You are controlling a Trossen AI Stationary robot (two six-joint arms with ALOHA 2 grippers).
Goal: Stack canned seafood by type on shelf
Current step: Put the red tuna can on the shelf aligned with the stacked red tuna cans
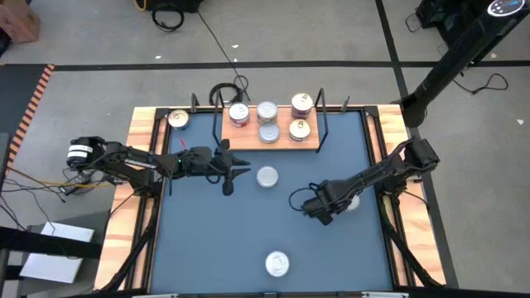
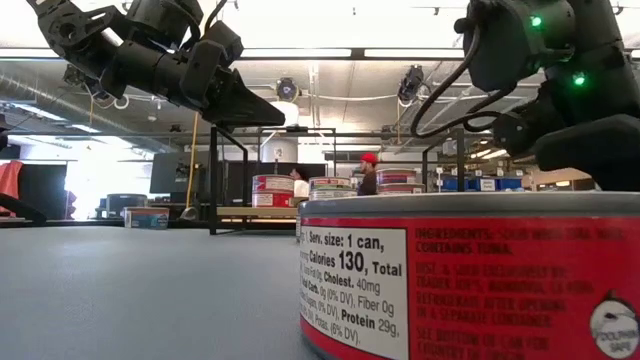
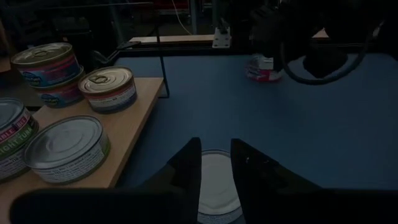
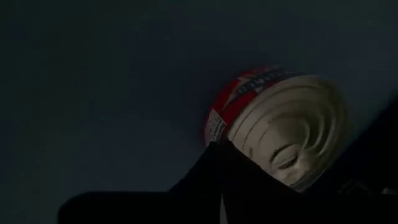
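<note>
The shelf (image 1: 248, 142) is a wooden board at the table's far side and bears several tins (image 1: 269, 132), two of them stacked (image 3: 50, 68). One silver-lidded tin (image 1: 267, 176) stands on the blue table just ahead of my left gripper (image 1: 236, 176). That gripper hovers open above the table, and the tin shows past its fingers (image 3: 214, 186). My right gripper (image 4: 221, 152) points steeply down, shut, beside a red-labelled tin (image 4: 292, 130) at the table's right (image 1: 354, 201). Another red tin (image 1: 277, 263) stands near the front edge. My right gripper has its shut fingertips (image 4: 214, 163) at the side of the red-labelled tin, by the lid's rim (image 4: 249, 140). It comes from above, slanting. I cannot tell whether the fingertips touch the tin, which stands on the table.
A gold-lidded tin (image 1: 178, 118) sits at the far left of the blue table top. Black wire uprights (image 1: 321, 116) stand at the shelf's ends. Mostly bare blue table (image 1: 207, 240) lies between the arms and the front edge. In the low view the near tin (image 2: 470, 280) fills the foreground.
</note>
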